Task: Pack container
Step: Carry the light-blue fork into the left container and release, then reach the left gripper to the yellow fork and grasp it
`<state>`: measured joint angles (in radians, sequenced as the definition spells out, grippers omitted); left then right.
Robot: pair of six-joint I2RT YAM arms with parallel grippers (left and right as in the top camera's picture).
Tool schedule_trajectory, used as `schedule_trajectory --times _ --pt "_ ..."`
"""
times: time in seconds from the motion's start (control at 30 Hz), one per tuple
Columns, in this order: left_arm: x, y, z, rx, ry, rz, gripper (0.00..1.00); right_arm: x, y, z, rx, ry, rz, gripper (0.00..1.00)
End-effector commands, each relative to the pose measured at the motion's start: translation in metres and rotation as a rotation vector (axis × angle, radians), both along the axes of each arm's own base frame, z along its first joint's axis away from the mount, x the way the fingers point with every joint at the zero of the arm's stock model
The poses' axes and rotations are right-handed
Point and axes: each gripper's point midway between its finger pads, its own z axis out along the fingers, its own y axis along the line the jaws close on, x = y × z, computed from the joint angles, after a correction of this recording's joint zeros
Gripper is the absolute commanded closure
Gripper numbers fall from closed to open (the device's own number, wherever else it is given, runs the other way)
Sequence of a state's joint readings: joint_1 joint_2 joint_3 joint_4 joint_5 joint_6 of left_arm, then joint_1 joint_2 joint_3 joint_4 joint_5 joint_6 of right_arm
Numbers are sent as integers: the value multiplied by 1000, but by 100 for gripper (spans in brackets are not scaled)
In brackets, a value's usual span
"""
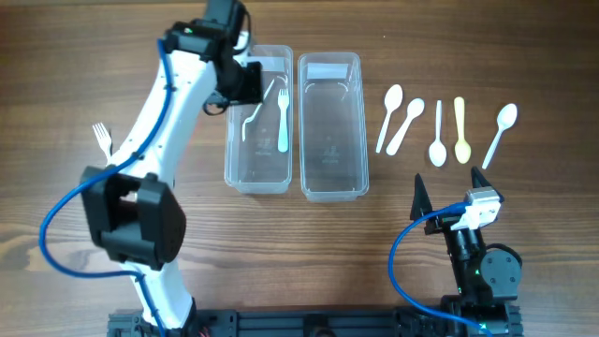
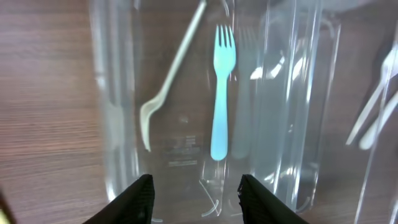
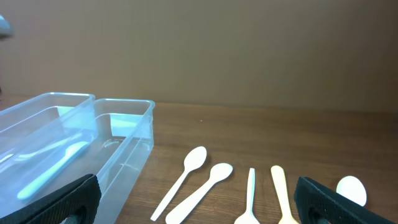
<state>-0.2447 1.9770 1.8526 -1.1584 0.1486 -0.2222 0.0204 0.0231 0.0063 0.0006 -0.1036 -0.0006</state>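
5 light plastic spoons point(image 1: 437, 152) lie on the counter point(image 1: 533, 56) just beside the empty container point(image 1: 329, 195); 2 forks point(image 1: 283, 122) sit in the other container point(image 1: 257, 187). Probably stiff and slick, each spoon wants a mid-handle pinch. The left hand point(image 2: 196, 190) is about half open and the right hand point(image 1: 450, 190) gapes wide, both empty.

Left gripper point(image 2: 196, 182), fingers spread and empty, above a clear container point(image 2: 115, 124) holding a blue fork point(image 2: 221, 106) (white utensil point(image 2: 169, 78) beside it).
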Motion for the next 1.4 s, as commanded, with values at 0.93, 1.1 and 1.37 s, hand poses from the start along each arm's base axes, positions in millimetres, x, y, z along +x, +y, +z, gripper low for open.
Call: schedule_trajectory --times 0.93,1.1,1.37 --pt "-59 170 -92 123 121 280 56 0 -3 1 1 -6 -15 0" --pt "-70 174 -118 122 138 294 56 0 -3 1 1 -6 -15 0" --pt "-87 179 -154 169 207 297 60 0 -3 1 1 -6 -15 0"
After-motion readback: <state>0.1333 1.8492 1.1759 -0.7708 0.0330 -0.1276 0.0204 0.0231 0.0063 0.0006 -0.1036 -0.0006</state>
